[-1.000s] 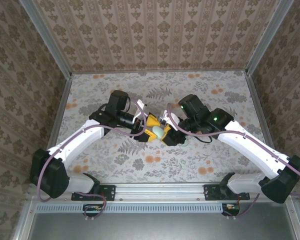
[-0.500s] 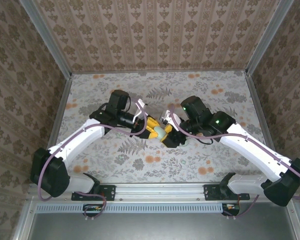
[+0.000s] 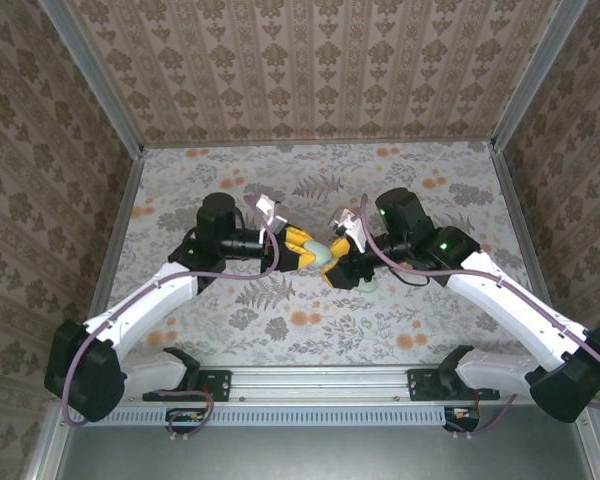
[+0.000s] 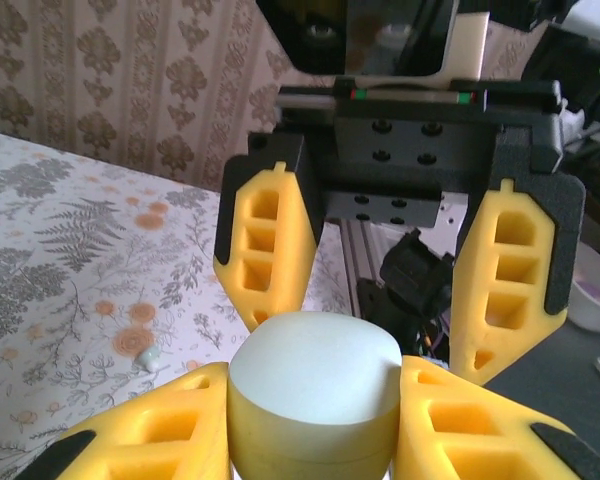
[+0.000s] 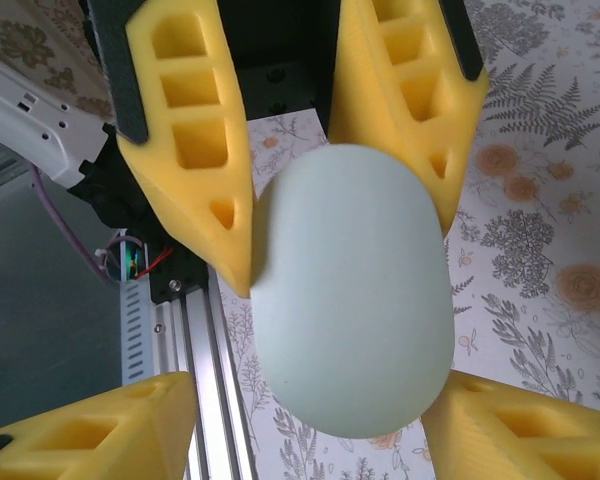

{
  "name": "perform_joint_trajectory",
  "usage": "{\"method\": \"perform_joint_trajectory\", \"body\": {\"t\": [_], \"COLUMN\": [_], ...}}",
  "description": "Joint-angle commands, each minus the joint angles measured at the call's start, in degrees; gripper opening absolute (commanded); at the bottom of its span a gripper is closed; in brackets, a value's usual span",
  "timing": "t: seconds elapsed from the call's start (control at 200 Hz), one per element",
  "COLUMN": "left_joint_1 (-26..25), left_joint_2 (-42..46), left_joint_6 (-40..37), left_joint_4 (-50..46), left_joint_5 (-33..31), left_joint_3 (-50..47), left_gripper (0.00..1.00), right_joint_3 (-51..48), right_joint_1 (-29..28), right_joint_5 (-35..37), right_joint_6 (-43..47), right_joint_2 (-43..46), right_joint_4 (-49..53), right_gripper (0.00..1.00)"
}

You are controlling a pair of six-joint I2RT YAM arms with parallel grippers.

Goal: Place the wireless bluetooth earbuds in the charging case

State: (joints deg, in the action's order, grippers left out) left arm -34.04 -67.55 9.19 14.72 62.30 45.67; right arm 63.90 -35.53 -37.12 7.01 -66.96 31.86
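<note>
The charging case (image 3: 323,256) is a smooth mint pebble with its lid down, held in the air over the middle of the table. My left gripper (image 3: 313,253) is shut on its sides (image 4: 313,392). My right gripper (image 3: 333,264) faces it from the other side, open, its fingers (image 4: 268,240) straddling the case's far end. In the right wrist view the case (image 5: 350,300) hangs between my spread right gripper (image 5: 320,392), with the left gripper's fingers (image 5: 195,150) clamping it. One tiny mint earbud (image 4: 148,357) lies on the floor print. The other earbud is hidden.
The floral table (image 3: 230,180) is boxed in by patterned walls at the back and sides. An aluminium rail (image 3: 310,382) runs along the near edge. A small pale bit (image 3: 367,284) lies under the right wrist.
The left wrist has pulled back to the left and its gripper has levelled out. The case and both grippers have shifted slightly towards the back, with the case still held.
</note>
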Motion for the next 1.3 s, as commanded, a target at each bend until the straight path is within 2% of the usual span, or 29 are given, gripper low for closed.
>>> {"method": "perform_joint_trajectory", "body": {"t": [0.0,0.21,0.455,0.585,1.055,1.295], "left_joint_1": [0.29,0.29,0.25,0.28,0.03,0.03], "left_joint_2": [1.67,2.11,1.81,1.46,-0.64,-0.52], "left_joint_6": [9.6,14.24,16.35,16.63,16.38,14.66], "left_joint_4": [11.43,15.96,17.94,18.0,17.04,15.16], "left_joint_5": [-2.1,-1.67,-0.2,0.94,5.0,5.45], "left_joint_3": [-1.7,-2.06,-1.8,-1.46,0.91,0.81], "left_gripper": [0.25,0.24,0.23,0.23,0.22,0.22], "right_joint_3": [0.91,1.56,3.16,3.31,5.68,6.14], "right_joint_1": [0.71,1.9,3.46,4.77,6.17,6.57], "right_joint_5": [-4.61,-8.87,-11.66,-13.59,-19.75,-21.06], "right_joint_6": [-0.68,-2.41,-2.53,-3.12,-5.04,-5.42], "right_joint_2": [-0.85,-1.66,-2.92,-3.0,-6.2,-7.16], "right_joint_4": [-3.47,-7.88,-7.97,-8.8,-10.33,-11.55], "right_gripper": [0.62,0.57,0.52,0.51,0.36,0.4]}}
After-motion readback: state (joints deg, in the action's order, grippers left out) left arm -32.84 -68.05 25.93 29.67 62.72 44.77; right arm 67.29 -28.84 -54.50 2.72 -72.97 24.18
